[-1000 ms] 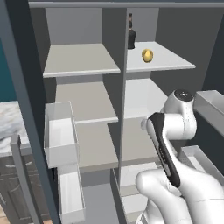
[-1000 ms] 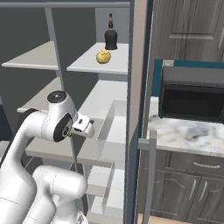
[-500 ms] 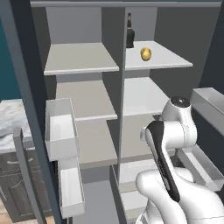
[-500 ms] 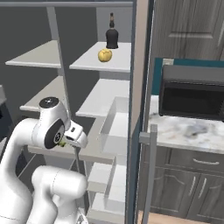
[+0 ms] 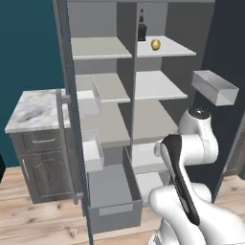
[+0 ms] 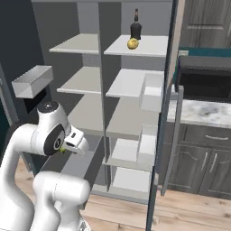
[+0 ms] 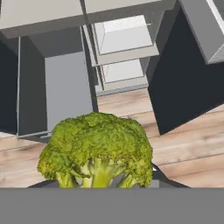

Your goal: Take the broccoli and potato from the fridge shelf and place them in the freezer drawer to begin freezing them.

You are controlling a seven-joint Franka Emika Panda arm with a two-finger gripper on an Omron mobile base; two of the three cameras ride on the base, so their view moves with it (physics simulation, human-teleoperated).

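Observation:
My gripper [image 6: 68, 148] is shut on the broccoli [image 7: 98, 146], a lumpy yellow-green head that fills the lower middle of the hand view. In the right base view a green speck of the broccoli [image 6: 62, 150] shows under the hand, low on the left in front of the fridge. The freezer drawer [image 5: 116, 209] stands pulled open at the bottom of the fridge. From the hand, the freezer drawer [image 7: 68, 92] lies ahead and to the left, beyond the floor. On the top right shelf rests the potato [image 5: 155, 44] [image 6: 132, 43], a golden ball.
A dark bottle [image 5: 141, 26] stands behind the potato. Both fridge doors hang open, with pale bins [image 5: 92, 150] [image 6: 151, 92] on them. A marble counter [image 5: 33, 110] flanks the left, a microwave [image 6: 203, 83] the right. Wooden floor [image 7: 183, 153] lies below the hand.
The whole picture has shifted, so the base has moved; the open drawer has come into view. The hand has come lower, still holding the broccoli.

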